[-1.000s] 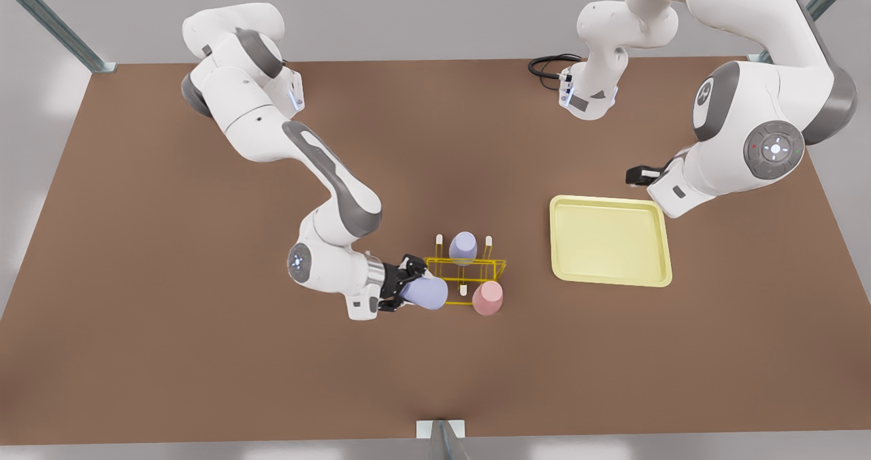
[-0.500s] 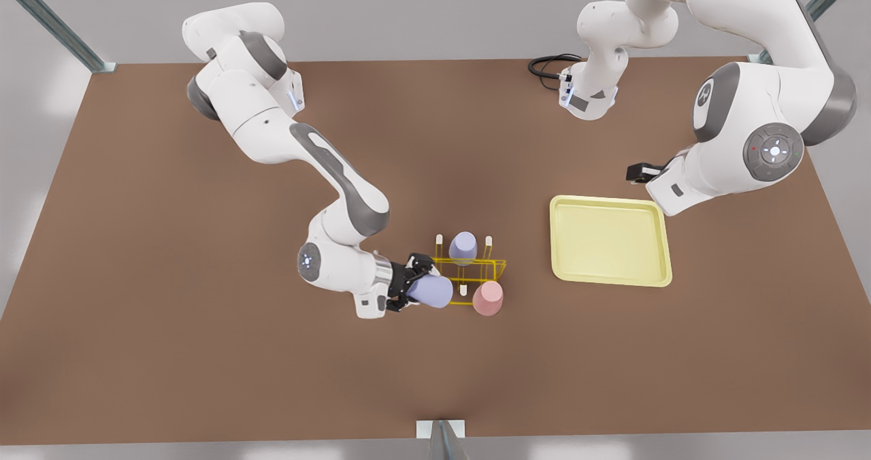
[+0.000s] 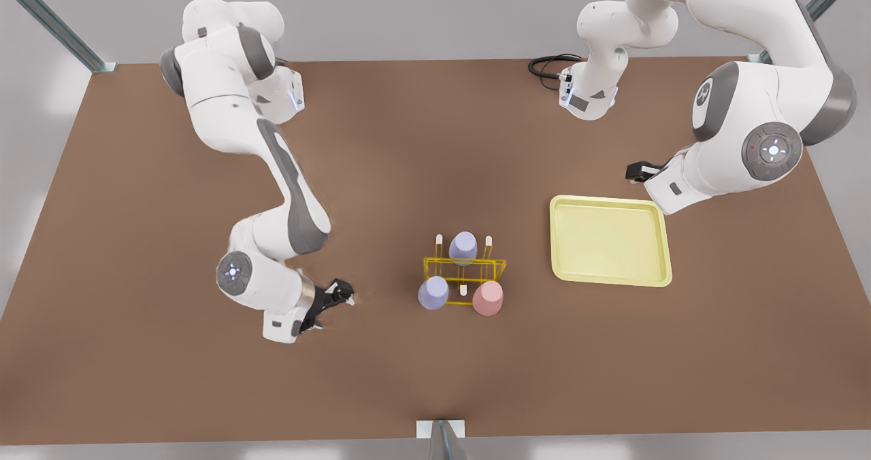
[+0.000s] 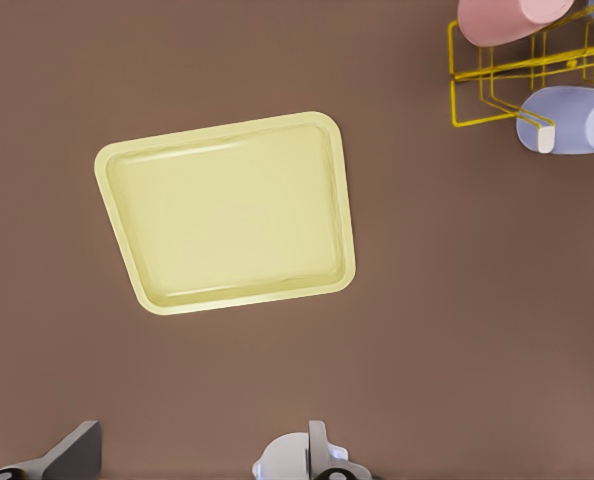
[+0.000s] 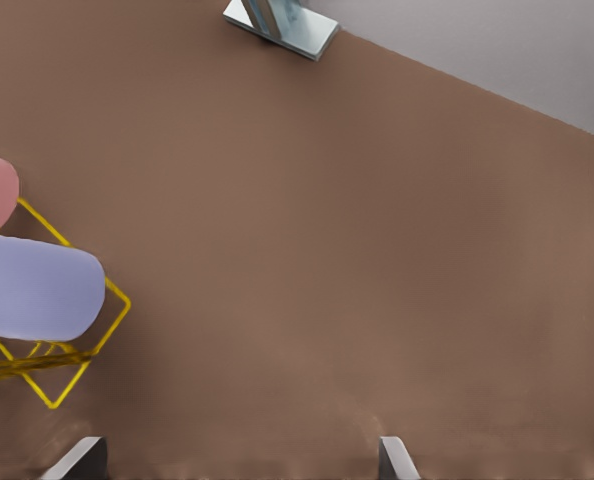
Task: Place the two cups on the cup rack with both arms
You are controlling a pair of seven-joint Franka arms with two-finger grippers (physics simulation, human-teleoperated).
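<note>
Lavender cup and pink cup sit on cup rack. Right gripper fingers spread, empty, beside the rack: retreat level. Left gripper waits; fingers unclear.

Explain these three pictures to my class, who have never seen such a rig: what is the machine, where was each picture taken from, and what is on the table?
Two white robot arms, drawn by a simulator, work at a brown table. One picture looks down from above; the other two come from cameras on the arms' wrists. The right gripper, open and empty, is beside the yellow wire cup rack. On the rack sit the front lavender cup, the pink cup and the back lavender cup. The left gripper, open, waits near the pale yellow tray.
</note>
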